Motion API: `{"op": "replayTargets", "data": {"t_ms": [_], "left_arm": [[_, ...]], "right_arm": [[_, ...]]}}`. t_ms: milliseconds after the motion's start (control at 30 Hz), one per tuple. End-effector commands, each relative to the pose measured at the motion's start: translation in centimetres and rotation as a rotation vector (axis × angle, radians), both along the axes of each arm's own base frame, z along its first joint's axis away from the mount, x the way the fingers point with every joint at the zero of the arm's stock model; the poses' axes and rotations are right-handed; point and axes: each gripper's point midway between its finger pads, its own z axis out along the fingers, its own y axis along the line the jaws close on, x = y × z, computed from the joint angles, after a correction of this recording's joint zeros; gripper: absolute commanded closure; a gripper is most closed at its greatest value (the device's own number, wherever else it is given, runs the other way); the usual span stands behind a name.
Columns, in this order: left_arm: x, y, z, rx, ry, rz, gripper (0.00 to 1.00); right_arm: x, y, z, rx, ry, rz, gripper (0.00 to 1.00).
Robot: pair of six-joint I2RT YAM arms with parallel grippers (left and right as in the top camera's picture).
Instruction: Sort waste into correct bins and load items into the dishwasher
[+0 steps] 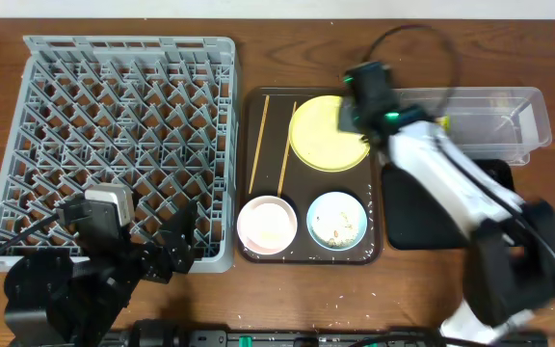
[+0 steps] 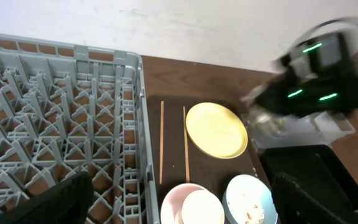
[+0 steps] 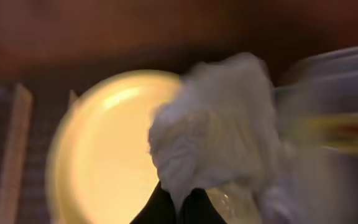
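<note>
My right gripper (image 1: 356,114) is shut on the crumpled white tissue (image 3: 222,124) and holds it above the right edge of the round yellow plate (image 1: 321,135), close to the clear tub (image 1: 494,120). Its view is blurred by motion. A yellow streak at its right is too blurred to name. The pinkish-white bowl (image 1: 266,224) holds a small white cup (image 2: 202,208). The light blue bowl (image 1: 337,220) holds whitish rice scraps (image 2: 250,211). Two chopsticks (image 1: 256,145) lie left of the plate. My left gripper (image 2: 182,205) is open and empty, high above the grey dish rack's (image 1: 123,125) front right corner.
The plate, bowls and chopsticks lie on a dark brown serving tray (image 1: 258,106) between the rack and the bins. The glossy black tray (image 1: 422,217) lies in front of the clear tub, partly under my right arm. A wall runs along the table's far edge.
</note>
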Motion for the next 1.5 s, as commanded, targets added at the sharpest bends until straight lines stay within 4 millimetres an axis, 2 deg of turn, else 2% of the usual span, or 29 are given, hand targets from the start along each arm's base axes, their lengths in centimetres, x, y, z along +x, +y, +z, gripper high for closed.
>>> {"op": "replayTargets", "data": {"t_ms": [0,33,67,167,233,267,367,400,467,500,600,633,733,833,933,1033,1100,1167,1267,1367,1467], "left_arm": [[-0.1,0.1,0.6,0.008,-0.019,0.002,0.07],[-0.1,0.1,0.6,0.008,-0.019,0.002,0.07],[-0.1,0.1,0.6,0.008,-0.019,0.002,0.07],[-0.1,0.1,0.6,0.008,-0.019,0.002,0.07],[-0.1,0.1,0.6,0.008,-0.019,0.002,0.07],[-0.1,0.1,0.6,0.008,-0.019,0.002,0.07],[-0.1,0.1,0.6,0.008,-0.019,0.002,0.07],[-0.1,0.1,0.6,0.008,-0.019,0.002,0.07],[-0.1,0.1,0.6,0.008,-0.019,0.002,0.07],[-0.1,0.1,0.6,0.008,-0.019,0.001,0.07],[-0.3,-0.5,0.5,-0.014,-0.011,-0.028,0.07],[-0.6,-0.9,0.3,-0.025,0.005,-0.051,0.07],[-0.8,-1.7,0.8,-0.046,-0.014,-0.097,0.07],[-0.3,-1.8,1.0,-0.054,-0.014,-0.099,0.07],[0.6,-1.6,-1.3,-0.078,0.113,-0.081,0.07],[1.2,-1.4,-4.8,-0.087,0.306,-0.065,0.07],[1.7,-0.9,-7.8,-0.072,0.465,-0.036,0.07],[2.0,-1.1,-9.1,-0.097,0.553,-0.041,0.07],[2.7,-2.6,-10.1,-0.169,0.644,-0.112,0.07],[3.6,-3.5,-11.5,-0.184,0.718,-0.16,0.17],[3.5,-4.9,-13.6,-0.098,0.802,-0.221,0.2]], "right_arm": [[0.1,-6.1,5.1,0.142,-0.07,-0.264,0.99],[0.0,-7.3,5.1,0.145,-0.06,-0.301,0.99],[-0.3,-9.7,4.4,0.145,-0.032,-0.367,0.99],[-0.3,-12.7,2.1,0.125,0.028,-0.444,0.98],[0.4,-14.3,0.4,0.124,0.047,-0.478,0.87],[0.7,-14.2,0.0,0.137,0.053,-0.464,0.82],[1.1,-12.5,-0.6,0.167,0.083,-0.248,0.55],[1.0,-11.9,-0.3,0.186,0.084,-0.19,0.51],[0.7,-11.0,0.7,0.224,0.079,-0.13,0.49],[-0.1,-10.0,2.3,0.271,0.07,-0.091,0.48],[-1.7,-7.9,5.3,0.333,0.044,0.024,0.48],[-2.7,-6.8,6.7,0.354,0.028,0.095,0.47],[-5.3,-4.8,9.3,0.371,0.012,0.225,0.46],[-8.3,-3.3,10.5,0.358,0.038,0.298,0.43],[-11.5,-2.0,10.7,0.324,0.096,0.348,0.38],[-13.0,-1.0,10.7,0.317,0.126,0.373,0.26],[-13.7,0.0,10.7,0.319,0.143,0.399,0.26],[-14.1,0.7,10.5,0.317,0.156,0.421,0.2],[-14.8,1.5,10.1,0.323,0.189,0.413,0.17],[-15.1,1.5,9.7,0.298,0.211,0.386,0.17],[-15.3,1.6,9.5,0.282,0.214,0.387,0.16]]}}
